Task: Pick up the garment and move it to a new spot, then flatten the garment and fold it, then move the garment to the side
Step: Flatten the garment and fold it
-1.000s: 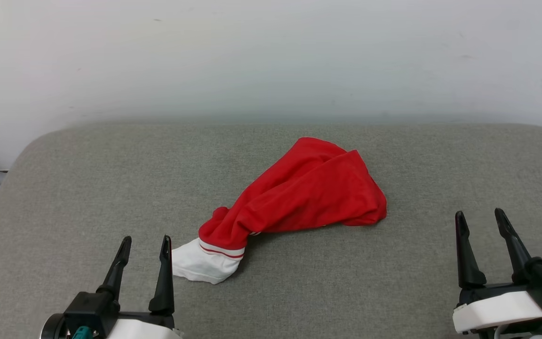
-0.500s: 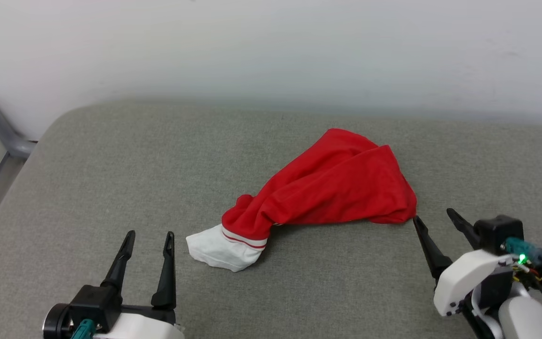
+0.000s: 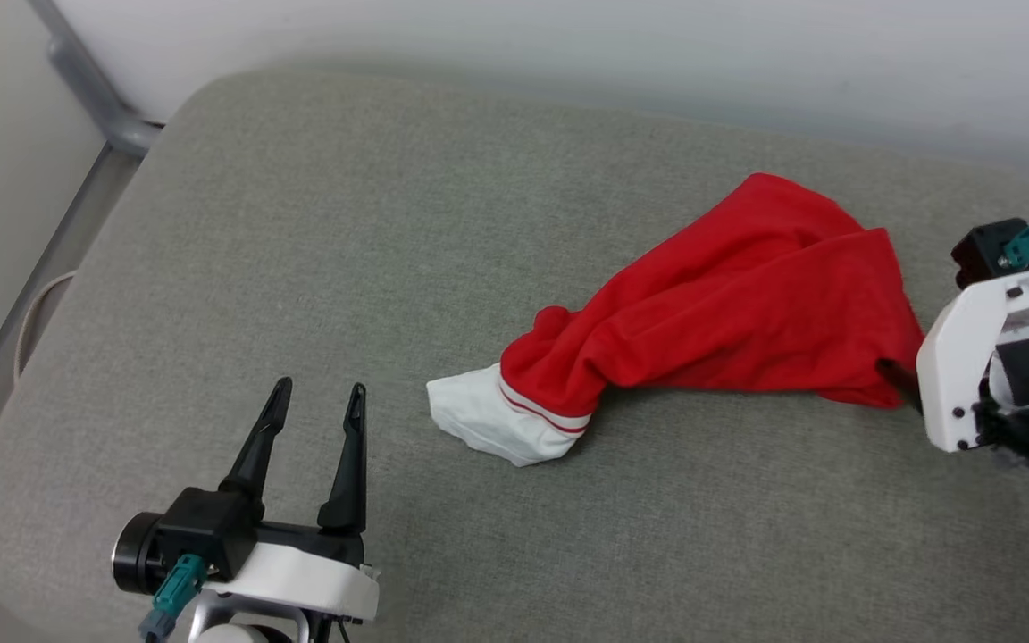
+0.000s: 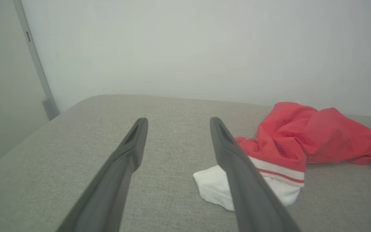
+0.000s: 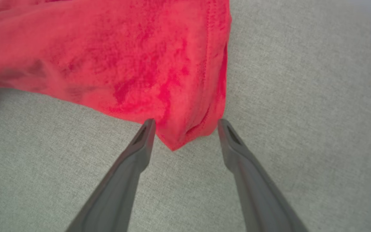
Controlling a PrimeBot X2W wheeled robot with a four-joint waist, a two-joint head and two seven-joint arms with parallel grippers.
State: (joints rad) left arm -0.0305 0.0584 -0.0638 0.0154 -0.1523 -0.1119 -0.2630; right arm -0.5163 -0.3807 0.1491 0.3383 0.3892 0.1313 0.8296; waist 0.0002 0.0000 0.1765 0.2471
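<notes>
Right gripper (image 5: pixel 186 124): jaws stand wide apart, nothing clamped. Its two dark fingers (image 5: pixel 130 161) point down at the right-hand end of the garment (image 5: pixel 108 48), one on each side of the lowest red corner, which lies in the gap between the tips. Contact between fingertips and cloth cannot be confirmed. In the head view the pale wrist housing (image 3: pixel 970 357) of this arm stands at the garment's right edge and hides most of the fingers. Left gripper (image 3: pixel 319 388): jaws likewise apart and empty, held above the grey upholstered surface (image 3: pixel 300 223) at lower left, fingers pointing away from the robot, near the garment's white end but apart from it. The garment (image 3: pixel 747 313) lies bunched in a long heap on the right half of the surface, running from a wide red mass at far right down to a narrow end nearer the robot. At that near end a white sleeve (image 3: pixel 488 420) protrudes below a red-and-white striped band (image 3: pixel 543 413). No lettering is visible. A pale wall (image 3: pixel 568 45) stands behind the surface, and a grey metal bar (image 3: pixel 90 89) runs along its far left corner.
</notes>
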